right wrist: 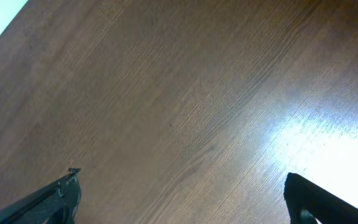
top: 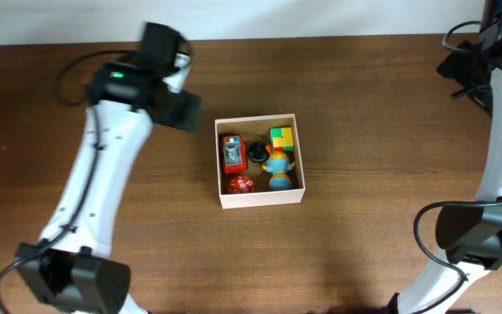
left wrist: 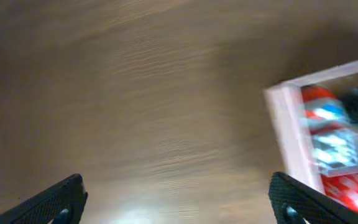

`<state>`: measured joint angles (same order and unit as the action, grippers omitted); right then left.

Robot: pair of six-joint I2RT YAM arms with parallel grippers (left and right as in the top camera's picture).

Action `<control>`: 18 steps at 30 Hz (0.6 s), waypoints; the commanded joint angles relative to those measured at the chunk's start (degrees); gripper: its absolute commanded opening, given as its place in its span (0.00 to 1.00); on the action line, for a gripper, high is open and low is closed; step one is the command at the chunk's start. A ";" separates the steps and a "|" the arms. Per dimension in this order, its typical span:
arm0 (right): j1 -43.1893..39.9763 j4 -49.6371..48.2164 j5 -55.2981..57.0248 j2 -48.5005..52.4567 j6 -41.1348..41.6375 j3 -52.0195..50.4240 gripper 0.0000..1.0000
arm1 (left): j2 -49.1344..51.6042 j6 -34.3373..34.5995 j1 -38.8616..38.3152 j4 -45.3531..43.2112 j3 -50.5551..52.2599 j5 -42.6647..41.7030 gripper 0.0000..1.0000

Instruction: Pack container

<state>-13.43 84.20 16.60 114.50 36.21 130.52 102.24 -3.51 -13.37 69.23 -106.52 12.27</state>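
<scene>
Seen from overhead, the container (top: 261, 201), a shallow square box with thin white walls and a tan cardboard floor, sits open-topped near the middle of the dark, fine-grained wooden table (top: 373, 131). I count five small toys inside it. A boxy red-and-grey toy (top: 232, 153) stands along the left wall. A glossy red ball (top: 240, 184) lies in the lower left corner. A round black piece (top: 258, 153) is at the centre. A yellow-and-green cube (top: 281, 138) fills the upper right corner, and a rounded blue-and-orange figure (top: 278, 167) lies just below it.

My left gripper (left wrist: 178, 204) hangs just beside the container's left wall, above bare wood. Its two black, stippled fingertips (left wrist: 64, 200) are spread wide and grasp nothing. The left wrist picture is smeared. In it the white wall runs up the right side, and the red-and-grey toy behind it is a blur.

My right gripper (right wrist: 182, 202) is well apart from the box, at the table's far right edge. Its dark fingers (right wrist: 55, 196) are likewise parted and empty. Beneath them the right wrist camera shows only long diagonal wood grain and a bright patch of glare. Both white arms reach in from the near edge, with black cables looping at their joints.
</scene>
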 commanded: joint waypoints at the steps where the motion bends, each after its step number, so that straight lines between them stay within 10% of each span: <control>1: -0.11 0.02 0.35 -0.68 0.72 1.07 0.99 | -1.42 4.63 6.73 -0.09 -1.14 -2.91 0.99; 18: -0.11 0.02 0.35 -0.68 0.72 1.05 0.99 | -1.38 4.83 16.57 -0.22 -1.16 -5.42 0.99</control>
<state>-13.43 84.20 16.60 114.50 36.27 130.52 102.04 0.36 3.18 69.14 -106.56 7.68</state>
